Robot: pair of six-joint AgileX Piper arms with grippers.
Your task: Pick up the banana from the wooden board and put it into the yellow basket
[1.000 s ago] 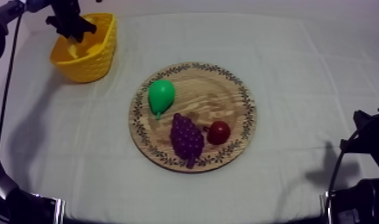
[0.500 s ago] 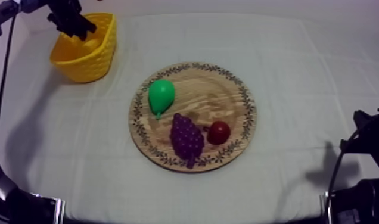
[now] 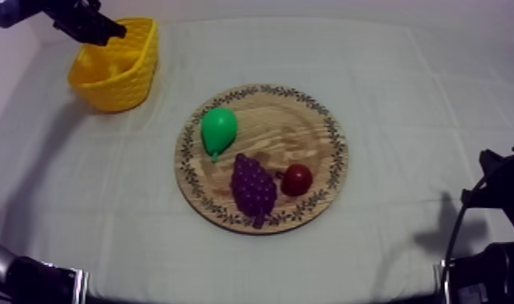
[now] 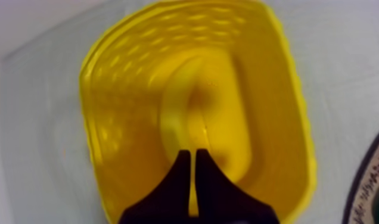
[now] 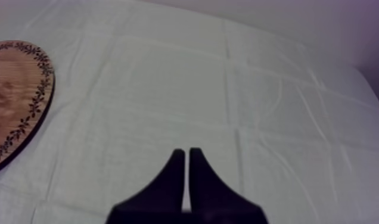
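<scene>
The banana [image 4: 195, 113] lies curved on the floor of the yellow basket [image 4: 287, 119], right below my left gripper [image 4: 192, 155], whose fingers are shut together as a narrow wedge on nothing. Seen from above, the left gripper [image 3: 111, 32] hovers over the back left rim of the basket [image 3: 135, 77] at the table's far left. The round wooden board [image 3: 329, 133] lies mid-table. My right gripper [image 5: 186, 156] is shut on nothing, above bare cloth to the right of the board [image 5: 19, 95]; its arm [image 3: 495, 190] sits low at the right.
On the board lie a green pear [image 3: 218, 129], a bunch of purple grapes [image 3: 252, 186] and a small red fruit [image 3: 297, 179]. The board's patterned rim [image 4: 367, 179] shows just beside the basket.
My left gripper has risen and still hangs right above the basket. The banana stays in the basket. The right arm has not moved.
</scene>
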